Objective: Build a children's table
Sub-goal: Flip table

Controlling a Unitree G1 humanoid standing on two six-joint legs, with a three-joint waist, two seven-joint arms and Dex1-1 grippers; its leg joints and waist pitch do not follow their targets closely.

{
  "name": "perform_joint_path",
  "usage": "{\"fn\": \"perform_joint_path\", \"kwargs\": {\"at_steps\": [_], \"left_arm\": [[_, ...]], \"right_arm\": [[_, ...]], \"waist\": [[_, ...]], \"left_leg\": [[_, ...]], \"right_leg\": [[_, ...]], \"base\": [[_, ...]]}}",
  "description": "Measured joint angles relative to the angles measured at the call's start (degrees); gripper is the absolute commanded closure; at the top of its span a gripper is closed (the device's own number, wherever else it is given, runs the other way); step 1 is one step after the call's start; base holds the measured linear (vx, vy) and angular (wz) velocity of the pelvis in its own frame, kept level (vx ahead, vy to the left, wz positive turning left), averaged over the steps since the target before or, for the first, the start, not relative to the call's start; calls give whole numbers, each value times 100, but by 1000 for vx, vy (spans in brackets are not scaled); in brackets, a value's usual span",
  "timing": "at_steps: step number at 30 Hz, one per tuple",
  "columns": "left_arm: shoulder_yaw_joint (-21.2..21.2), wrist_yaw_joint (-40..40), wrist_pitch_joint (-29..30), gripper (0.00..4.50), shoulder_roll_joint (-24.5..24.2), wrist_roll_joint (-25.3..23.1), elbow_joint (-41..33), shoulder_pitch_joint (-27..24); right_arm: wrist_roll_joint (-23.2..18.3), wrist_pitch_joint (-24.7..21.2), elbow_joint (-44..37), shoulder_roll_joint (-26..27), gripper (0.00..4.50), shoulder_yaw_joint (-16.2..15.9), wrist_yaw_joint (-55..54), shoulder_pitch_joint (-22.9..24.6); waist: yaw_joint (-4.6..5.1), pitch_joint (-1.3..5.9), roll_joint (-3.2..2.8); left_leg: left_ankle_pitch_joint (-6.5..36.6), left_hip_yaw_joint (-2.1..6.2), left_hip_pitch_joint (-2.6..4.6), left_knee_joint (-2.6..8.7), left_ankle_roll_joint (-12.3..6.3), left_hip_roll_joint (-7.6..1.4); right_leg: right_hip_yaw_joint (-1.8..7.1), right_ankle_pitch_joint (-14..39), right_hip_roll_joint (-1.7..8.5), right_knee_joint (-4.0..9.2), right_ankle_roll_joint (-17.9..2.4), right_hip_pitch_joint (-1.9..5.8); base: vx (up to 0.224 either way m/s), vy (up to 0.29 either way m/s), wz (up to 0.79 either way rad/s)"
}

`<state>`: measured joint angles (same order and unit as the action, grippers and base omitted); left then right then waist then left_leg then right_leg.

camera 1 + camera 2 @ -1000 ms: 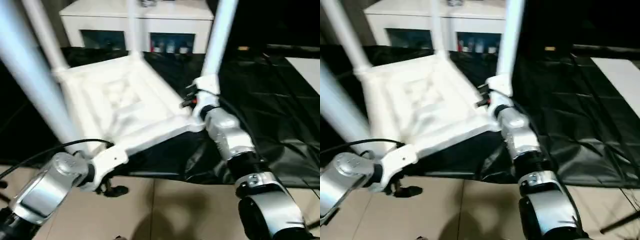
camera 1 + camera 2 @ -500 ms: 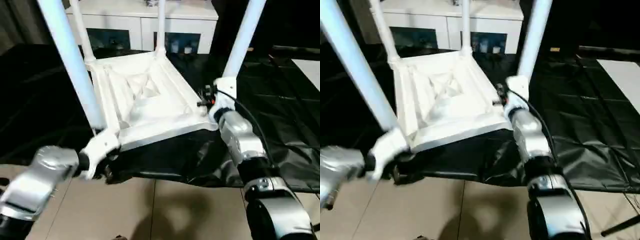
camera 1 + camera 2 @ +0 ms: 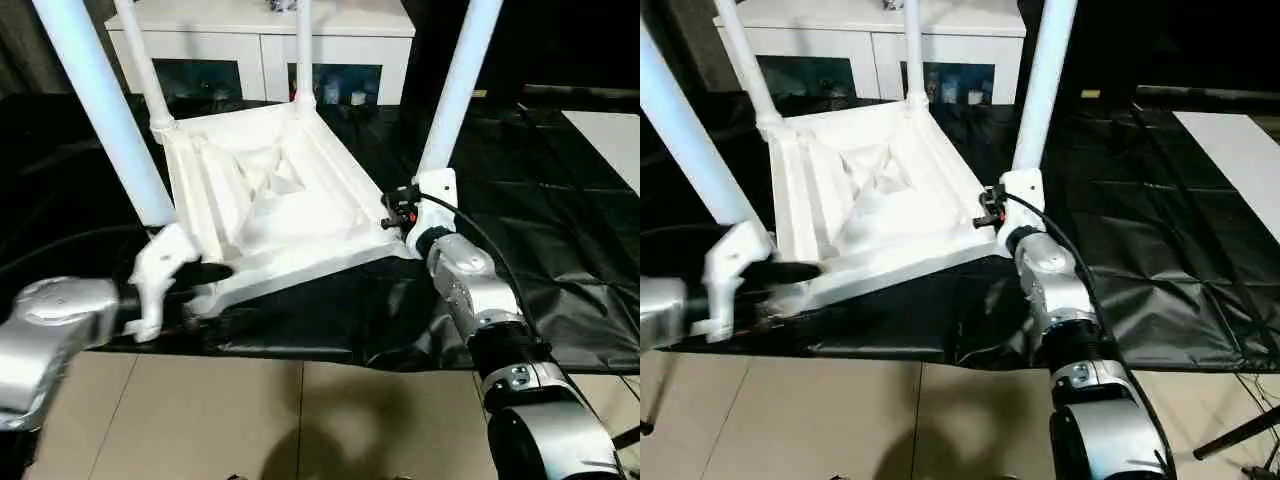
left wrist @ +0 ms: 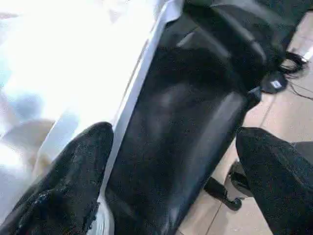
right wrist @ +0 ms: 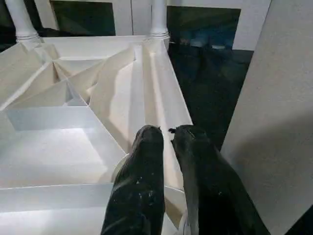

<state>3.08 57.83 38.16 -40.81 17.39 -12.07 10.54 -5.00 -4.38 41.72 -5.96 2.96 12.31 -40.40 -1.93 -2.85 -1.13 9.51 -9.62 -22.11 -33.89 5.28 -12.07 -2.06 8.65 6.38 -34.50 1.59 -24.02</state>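
While the black-covered worktop point(image 3: 560, 240) spans the frame, we see the upturned children's table point(image 3: 280, 200) at centre left, legs point(image 3: 100, 110) rising. Our left claw point(image 4: 171, 171) gapes wide at its near edge; our right claw point(image 5: 168, 137) is nearly closed, holding the table's corner beside the right leg point(image 3: 1040, 90).

We see four legs point(image 3: 98, 110) ringing the ribbed top point(image 3: 270, 200); gaps between them stay passable, black table point(image 3: 560, 200) right is open.
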Motion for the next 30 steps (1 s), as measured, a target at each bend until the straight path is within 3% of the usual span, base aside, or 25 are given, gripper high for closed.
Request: {"fn": "perform_joint_path", "kwargs": {"at_steps": [4, 7, 11, 17, 20, 26, 30], "left_arm": [[142, -63, -256, 6, -10, 44, 94, -94], [223, -342, -823, 6, 127, -32, 531, -47], [414, -758, -1549, 6, 365, -224, 1155, 179], [990, -1441, -2204, 6, 358, -390, 1791, 537], [1029, -1621, -2458, 6, 408, -408, 1970, 587], [1292, -1718, -2647, 6, 793, -135, 2018, 583], [1463, -1978, -2311, 6, 959, 144, 1877, 593]], "right_arm": [[-6, 2, -3, 15, 394, 46, -162, 1], [-22, -24, -237, 83, 394, 92, -327, 98], [-39, -187, -1192, 178, 394, 85, -387, 747], [-16, -398, -2108, 209, 394, -132, -325, 1522], [-36, -429, -2332, 194, 394, -259, -117, 1789], [-167, -418, -2909, 41, 394, -516, 498, 1854], [-210, -294, -3202, -105, 394, -838, 1009, 2010]], "waist": [[-40, 0, 0], [-65, -9, 17], [-157, -5, 44], [-143, 0, 69], [-106, 0, 68], [-52, 2, 72], [-47, 3, 74]], "left_leg": [[0, 0, -2, 0, 0, 1], [0, 4, -6, 1, 0, 0], [0, 10, -9, 2, 0, -1], [-11, 13, -4, 2, 18, 0], [-11, 12, -4, 2, 19, 1], [-11, 14, -4, 4, 20, -14], [-12, 13, -2, 5, 22, -26]], "right_leg": [[1, 2, 1, -1, 2, 2], [4, 17, 1, -4, 28, 2], [10, 19, 0, -5, 32, 9], [16, 20, 0, -3, 35, 11], [18, 20, 0, 1, 35, 6], [18, 19, -1, 1, 33, 2], [13, 19, -5, -1, 32, 3]], "base": [[0, 0, 0], [0, 0, 0], [0, 0, 0], [0, 0, 0], [0, 0, 0], [0, 0, 0], [0, 0, 0]]}}
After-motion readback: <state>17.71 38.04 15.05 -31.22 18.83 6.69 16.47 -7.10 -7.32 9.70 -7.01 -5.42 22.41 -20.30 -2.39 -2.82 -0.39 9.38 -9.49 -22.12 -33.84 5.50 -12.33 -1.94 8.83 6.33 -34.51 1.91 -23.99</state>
